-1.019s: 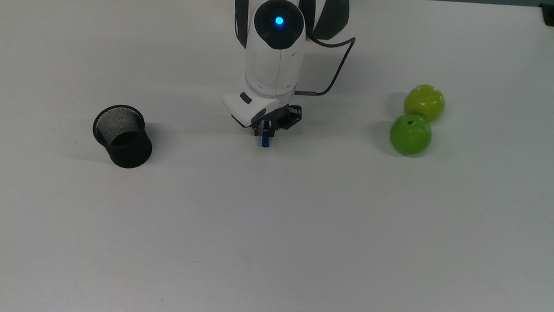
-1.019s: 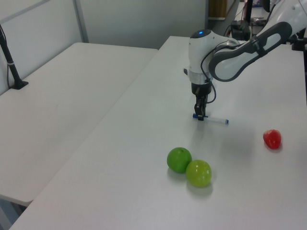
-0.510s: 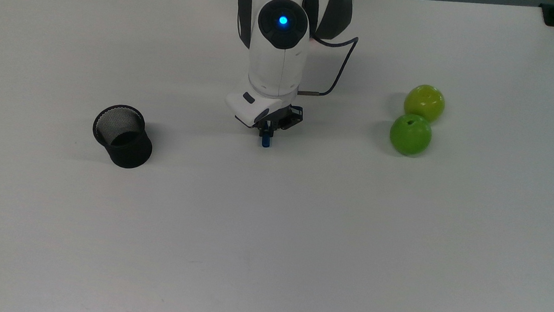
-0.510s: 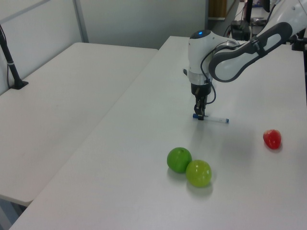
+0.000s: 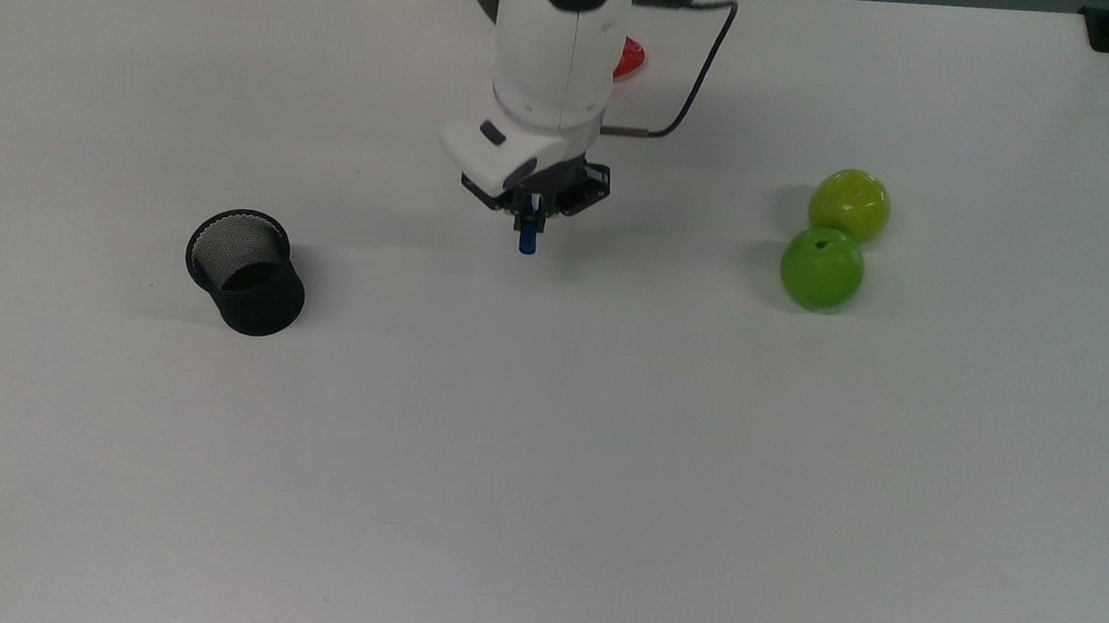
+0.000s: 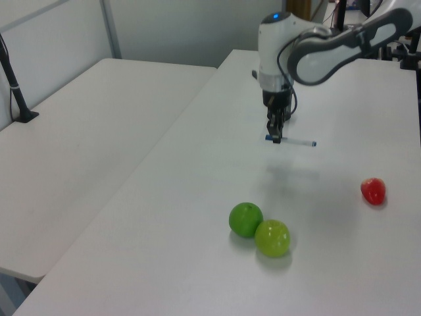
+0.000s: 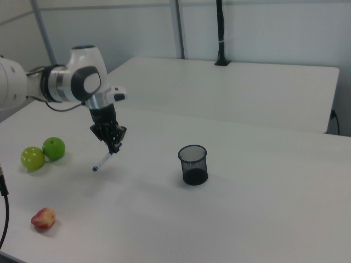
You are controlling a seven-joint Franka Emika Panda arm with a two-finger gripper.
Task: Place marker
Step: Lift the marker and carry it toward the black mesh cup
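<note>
White laminate table (image 5: 597, 516), broad and matte, was the largest item we logged. On it we noted the Panda arm (image 5: 558, 41), white with dark joints, reaching down over the middle of the surface. Next, a black mesh cup (image 5: 246, 270), upright and open, well apart from the arm toward the top view's left; two green apples (image 5: 822, 268) touching each other toward the top view's right; one red fruit (image 7: 43, 218) lying alone. Then the gripper (image 5: 530, 215), its jaws clamped on the blue-capped end of the marker (image 6: 292, 141). We recorded the marker as lifted clear of the table, roughly level in the left view, its long white body sticking out to one side. Risk, in our judgement: held by one end, the marker could pivot or slip during carriage, and a level marker could strike the cup's rim and topple it.
</note>
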